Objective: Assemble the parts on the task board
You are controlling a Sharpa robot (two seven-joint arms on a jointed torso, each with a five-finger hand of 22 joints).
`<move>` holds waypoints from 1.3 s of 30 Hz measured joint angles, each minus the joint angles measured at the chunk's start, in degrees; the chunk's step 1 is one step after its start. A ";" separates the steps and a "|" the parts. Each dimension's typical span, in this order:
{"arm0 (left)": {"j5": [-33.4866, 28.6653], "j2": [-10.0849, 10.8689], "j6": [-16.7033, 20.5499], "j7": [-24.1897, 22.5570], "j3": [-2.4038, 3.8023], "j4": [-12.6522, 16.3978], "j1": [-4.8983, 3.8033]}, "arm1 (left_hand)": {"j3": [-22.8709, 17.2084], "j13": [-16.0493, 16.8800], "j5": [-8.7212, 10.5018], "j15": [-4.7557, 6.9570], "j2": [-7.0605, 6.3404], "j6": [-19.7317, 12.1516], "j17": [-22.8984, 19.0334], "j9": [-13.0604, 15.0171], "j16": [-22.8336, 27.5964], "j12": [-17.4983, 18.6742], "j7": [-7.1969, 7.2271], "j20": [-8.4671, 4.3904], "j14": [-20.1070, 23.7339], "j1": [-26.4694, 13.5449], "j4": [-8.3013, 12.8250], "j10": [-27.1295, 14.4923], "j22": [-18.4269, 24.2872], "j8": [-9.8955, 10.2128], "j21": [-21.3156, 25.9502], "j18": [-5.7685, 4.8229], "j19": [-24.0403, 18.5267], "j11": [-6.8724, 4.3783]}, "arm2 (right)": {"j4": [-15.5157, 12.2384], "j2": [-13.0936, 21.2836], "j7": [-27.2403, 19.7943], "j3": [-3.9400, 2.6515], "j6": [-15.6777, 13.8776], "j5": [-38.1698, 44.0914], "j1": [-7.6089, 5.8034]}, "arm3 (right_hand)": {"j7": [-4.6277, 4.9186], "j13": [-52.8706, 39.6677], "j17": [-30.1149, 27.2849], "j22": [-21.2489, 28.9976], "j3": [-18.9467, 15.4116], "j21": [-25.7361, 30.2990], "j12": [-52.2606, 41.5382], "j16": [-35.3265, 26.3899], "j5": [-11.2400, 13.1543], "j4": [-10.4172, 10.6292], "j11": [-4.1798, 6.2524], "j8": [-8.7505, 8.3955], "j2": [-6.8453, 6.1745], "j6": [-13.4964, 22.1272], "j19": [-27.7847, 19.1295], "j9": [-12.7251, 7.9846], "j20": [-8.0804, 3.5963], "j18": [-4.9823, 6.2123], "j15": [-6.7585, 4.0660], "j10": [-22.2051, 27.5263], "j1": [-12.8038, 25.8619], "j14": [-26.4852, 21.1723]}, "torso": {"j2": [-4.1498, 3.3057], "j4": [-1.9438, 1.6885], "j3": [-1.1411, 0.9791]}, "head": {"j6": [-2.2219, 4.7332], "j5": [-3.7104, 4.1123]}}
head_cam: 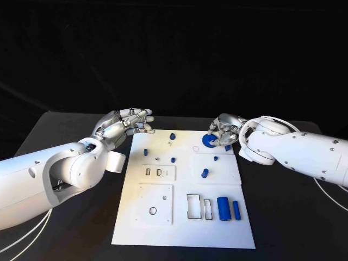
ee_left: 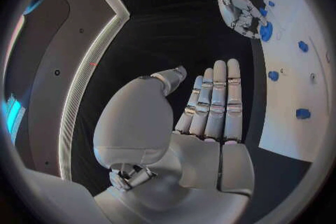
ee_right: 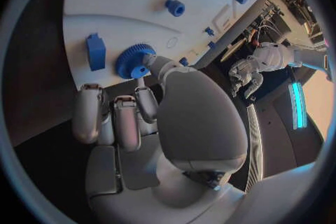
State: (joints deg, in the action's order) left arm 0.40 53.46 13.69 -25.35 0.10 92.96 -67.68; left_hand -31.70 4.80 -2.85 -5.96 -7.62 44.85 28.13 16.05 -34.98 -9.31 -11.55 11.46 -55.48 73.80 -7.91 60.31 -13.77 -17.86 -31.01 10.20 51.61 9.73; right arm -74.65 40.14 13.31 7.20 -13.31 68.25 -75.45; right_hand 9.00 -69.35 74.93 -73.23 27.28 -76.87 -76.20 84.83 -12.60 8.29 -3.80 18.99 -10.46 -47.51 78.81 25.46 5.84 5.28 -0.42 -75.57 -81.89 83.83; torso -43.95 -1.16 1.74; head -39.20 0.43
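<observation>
The right hand [head_cam: 221, 132] actually grips the blue gear [head_cam: 209, 141], its fingers cover the gear's 1 o'clock side. The tiny blue pegs [head_cam: 173, 160] near board centre are too small to identify.

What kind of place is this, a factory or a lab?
Likely a lab or demo booth: a white task board with small blue parts lies on a black table, against a black backdrop, with lit panels beside.

white task board [head_cam: 182, 228], scattered blue parts [head_cam: 223, 209]
</observation>
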 measured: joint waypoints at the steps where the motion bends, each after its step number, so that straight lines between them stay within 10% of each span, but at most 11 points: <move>1: 0.00 0.00 -0.01 0.02 0.00 0.00 0.00 | 0.00 0.00 0.00 0.00 0.00 0.00 0.00 0.00 0.00 0.00 0.00 0.00 0.00 0.00 0.00 0.00 0.00 0.00 0.00 0.00 0.00 0.00 | 0.01 0.00 0.00 0.00 0.00 0.00 0.00 | 0.00 0.00 0.00 -0.10 0.92 0.00 0.00 0.00 0.00 -0.34 -0.15 0.02 -0.53 -0.01 0.00 -0.01 0.00 0.00 0.00 -0.15 0.53 0.00 | 0.00 0.00 0.00 | -0.03 0.05; 27: 0.00 -0.27 -0.17 0.35 -0.03 -0.33 0.02 | 0.00 0.00 0.00 0.00 0.00 0.00 0.01 0.05 0.23 0.00 0.00 0.00 0.00 0.00 0.00 0.00 0.07 0.00 0.23 0.00 0.00 0.00 | -11.33 0.87 0.38 -0.27 -10.33 16.76 -0.29 | -0.10 -1.12 -0.01 -1.72 2.72 -1.18 -0.51 0.29 0.11 -1.48 -0.18 0.05 -2.07 -0.73 1.24 -0.23 0.00 -0.89 0.00 -0.99 2.62 0.00 | 0.07 -0.08 -0.04 | 0.16 -0.09; 39: 0.00 -0.37 -0.16 0.30 -0.05 -0.55 0.03 | 0.00 0.00 0.00 0.00 0.00 0.00 0.01 0.05 0.23 0.00 0.00 0.00 0.00 0.00 0.01 0.00 0.07 0.00 0.23 0.00 0.00 0.00 | -9.33 -6.00 1.93 0.44 -12.29 26.69 0.16 | -0.34 -1.18 -0.02 -1.72 3.66 -1.52 -0.50 0.50 0.11 -2.43 0.02 -0.02 -2.38 -0.96 1.37 -0.33 -0.13 -0.89 0.00 -1.19 2.90 0.00 | -0.08 -0.19 0.02 | 0.43 -0.87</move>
State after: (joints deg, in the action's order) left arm 0.40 53.09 13.52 -25.05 0.05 92.40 -67.64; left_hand -31.70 4.80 -2.85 -5.96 -7.62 44.85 28.14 16.10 -34.76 -9.31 -11.55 11.46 -55.48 73.80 -7.91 60.31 -13.71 -17.86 -30.78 10.20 51.61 9.73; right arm -83.97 34.13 15.25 7.64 -25.60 94.95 -75.29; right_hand 8.66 -70.53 74.91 -74.95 30.94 -78.39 -76.71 85.33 -12.49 5.86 -3.78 18.98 -12.83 -48.47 80.17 25.13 5.70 4.38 -0.42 -76.76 -78.99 83.83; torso -44.03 -1.35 1.75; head -38.77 -0.43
